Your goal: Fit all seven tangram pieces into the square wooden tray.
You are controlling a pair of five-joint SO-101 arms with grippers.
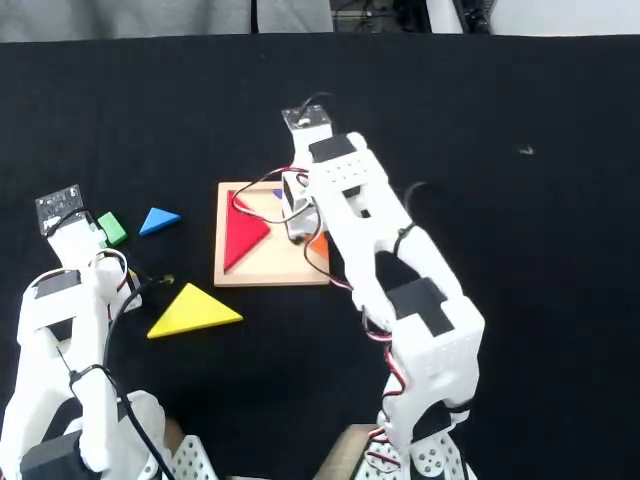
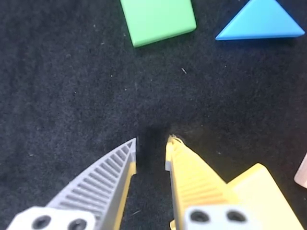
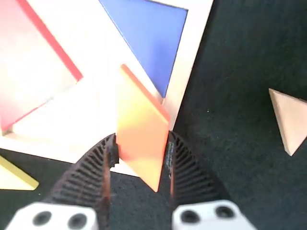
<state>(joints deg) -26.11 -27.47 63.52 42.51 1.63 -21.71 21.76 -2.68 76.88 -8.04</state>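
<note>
My right pincer (image 3: 140, 143) is clamped on the orange piece (image 3: 139, 120), which I hold about flat over the near corner of the square wooden tray (image 1: 275, 262), its near tip past the tray's rim above the black table cover (image 1: 540, 300). From the high view my own arm covers most of this, and only a sliver of orange shows beside the wrist. Inside the tray lies the red triangle (image 1: 243, 237), flat against the left side. A dark blue piece (image 3: 146, 36) sits in a far corner, but it is cut off by the edge of my right wrist view and almost wholly hidden under my arm from above, so I cannot tell its full shape. Just outside the tray, on the cover, lies a pale wooden-looking triangle (image 3: 288, 120), partly cut off. The large yellow triangle (image 1: 193, 312) rests on the cover near the tray's front left corner. Farther left, the green piece (image 2: 158, 19) and the light blue triangle (image 2: 261, 21) lie side by side, apart from each other. My left pincer (image 2: 151, 143) hangs low over bare cover short of those two, its tips a narrow gap apart with nothing between them. A pinkish object (image 2: 302, 172) at that view's edge is too cropped to identify.
</note>
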